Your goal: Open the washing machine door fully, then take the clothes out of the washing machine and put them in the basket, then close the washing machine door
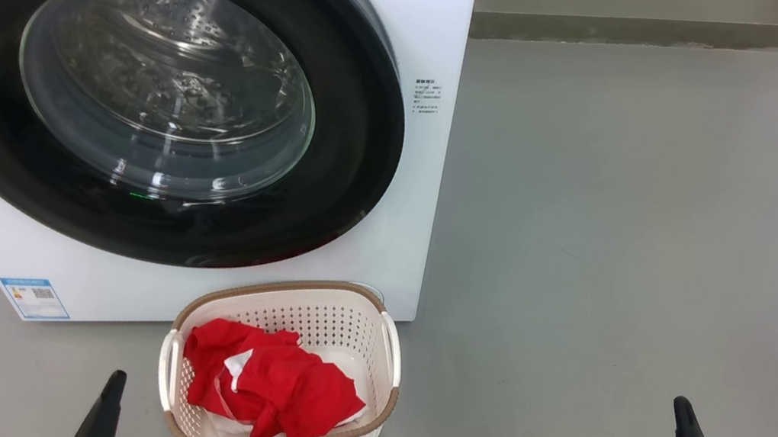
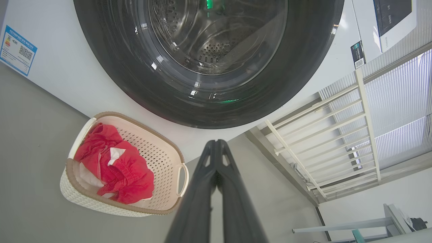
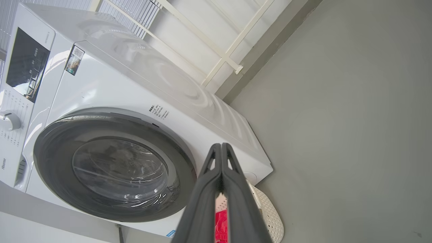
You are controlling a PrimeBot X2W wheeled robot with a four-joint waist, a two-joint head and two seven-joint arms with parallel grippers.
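Door (image 1: 166,85): fills the upper left of the head view and appears flush against the washer (image 1: 431,40). Whether the latch is engaged cannot be confirmed. Through the glass, no red fabric shows in the drum.

Clothes (image 1: 271,386): lying in the basket (image 1: 286,286), lower centre, on the floor just in front of the washer.

Left gripper (image 2: 216,145): jaws together, holding nothing, clear of door and basket.

Right gripper (image 3: 221,148): jaws together, empty, at lower right of the head view, well apart from the machine.

Assessment: all three steps look done and the closing step appears finished. The next move calls only for checking that the door is seated, with a light push on the rim if it is not.
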